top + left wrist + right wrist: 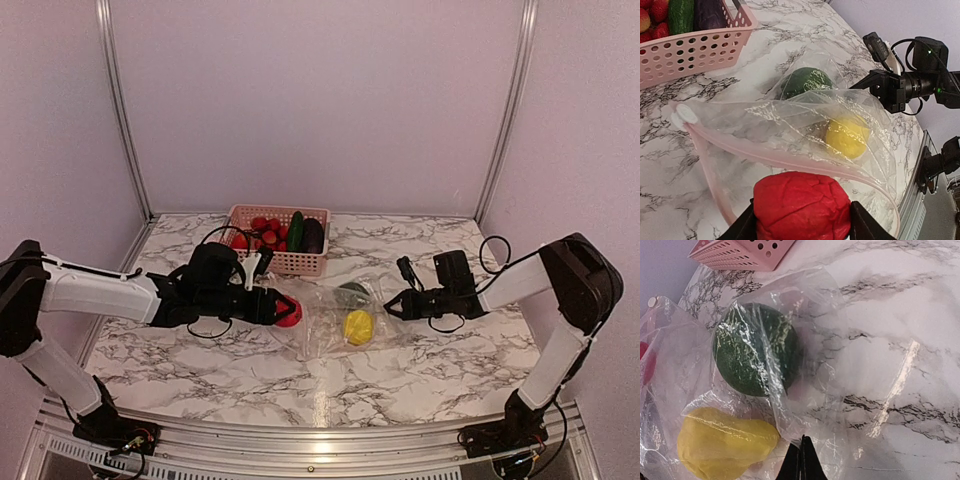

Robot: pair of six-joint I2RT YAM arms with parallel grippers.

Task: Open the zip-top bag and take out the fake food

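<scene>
red food point(801, 202) in l gripper point(279, 307); r gripper point(801, 456) pinches bag point(790, 117)

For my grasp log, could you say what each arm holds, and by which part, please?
The left fingers clamp the red fake food by its sides; right fingers appear to pinch the zip-top bag opposite its zip.

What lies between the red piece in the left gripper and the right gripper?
The zip-top bag, with a yellow piece and a dark green piece inside it; the top view shows this.
</scene>
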